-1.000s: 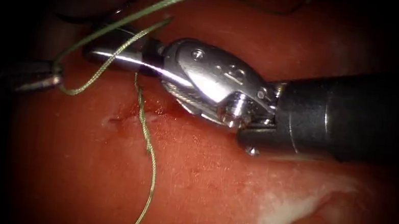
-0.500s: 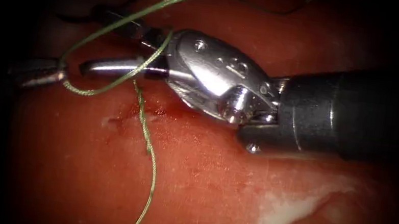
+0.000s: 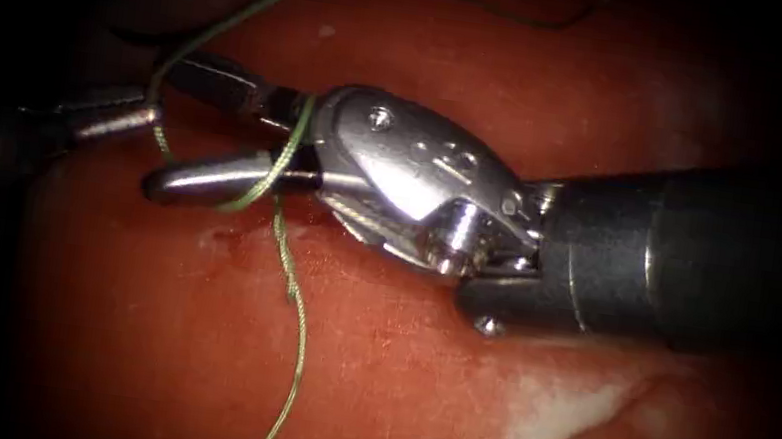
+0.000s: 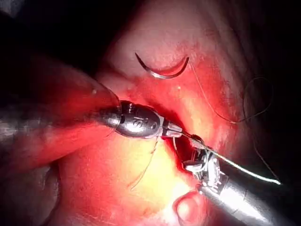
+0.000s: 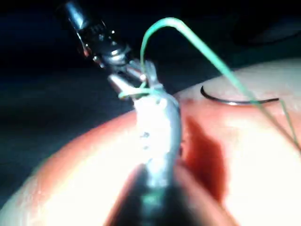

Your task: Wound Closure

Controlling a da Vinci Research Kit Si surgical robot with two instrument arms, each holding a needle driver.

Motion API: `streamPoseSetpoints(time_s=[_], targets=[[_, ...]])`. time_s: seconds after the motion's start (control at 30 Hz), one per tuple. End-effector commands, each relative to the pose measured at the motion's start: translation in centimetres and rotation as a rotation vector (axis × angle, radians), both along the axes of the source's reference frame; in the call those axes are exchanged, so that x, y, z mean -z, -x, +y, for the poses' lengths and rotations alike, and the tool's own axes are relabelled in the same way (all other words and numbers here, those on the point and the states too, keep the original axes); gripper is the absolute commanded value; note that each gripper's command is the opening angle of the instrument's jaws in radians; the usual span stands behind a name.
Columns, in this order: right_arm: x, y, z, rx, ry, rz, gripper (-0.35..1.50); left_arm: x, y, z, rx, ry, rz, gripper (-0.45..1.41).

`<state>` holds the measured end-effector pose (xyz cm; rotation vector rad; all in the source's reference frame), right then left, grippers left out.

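Up went the left tool (image 3: pixel 122 114), clamped on thread (image 3: pixel 284 150) looped round the right tool's (image 3: pixel 210 135) parted, empty jaws; needle (image 4: pixel 161 71) lay free beyond them. Slack could've slipped off.

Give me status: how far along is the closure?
Done: the thread runs through the tissue at the cut, tail trailing down; the needle lies free on the tissue, in neither tool. In hand: the left tool grips the thread; a loop wraps both open jaws of the right tool, which holds nothing. Left: no knot seated at the cut that I can see.
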<state>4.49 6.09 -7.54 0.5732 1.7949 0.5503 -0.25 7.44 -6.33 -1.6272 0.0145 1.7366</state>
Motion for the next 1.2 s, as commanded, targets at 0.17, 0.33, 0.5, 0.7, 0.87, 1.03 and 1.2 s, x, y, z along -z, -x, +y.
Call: streamPoseSetpoints(time_s=[0.17, 0.33, 0.5, 0.7, 0.87, 1.03, 1.2], targets=[[-0.03, 0.09, -0.04, -0.002, -0.001, -0.007, 0.41, -0.16, 0.07, 0.05, 0.009, -0.008, 0.0, -0.35], [-0.04, 0.08, -0.06, -0.003, 0.006, -0.008, 0.39, -0.23, 0.17, 0.04, 0.003, -0.015, -0.012, -0.35], [-0.06, 0.06, -0.05, 0.089, 0.045, 0.017, 0.39, -0.3, 0.3, 0.0, -0.024, -0.02, -0.036, -0.35], [-0.05, 0.06, -0.07, 0.349, 0.099, 0.061, 0.39, -0.33, 0.3, 0.01, -0.051, -0.021, -0.055, -0.35], [0.0, 0.04, -0.12, 0.545, 0.128, 0.09, 0.41, -0.37, 0.31, -0.06, -0.058, -0.026, -0.063, -0.35], [-0.03, 0.03, -0.17, 0.657, 0.155, 0.084, 0.41, -0.39, 0.28, -0.15, -0.063, -0.025, -0.066, -0.35], [-0.06, 0.0, -0.33, 0.796, 0.203, 0.058, 0.42, -0.39, 0.15, -0.26, -0.076, -0.026, -0.074, -0.35]])
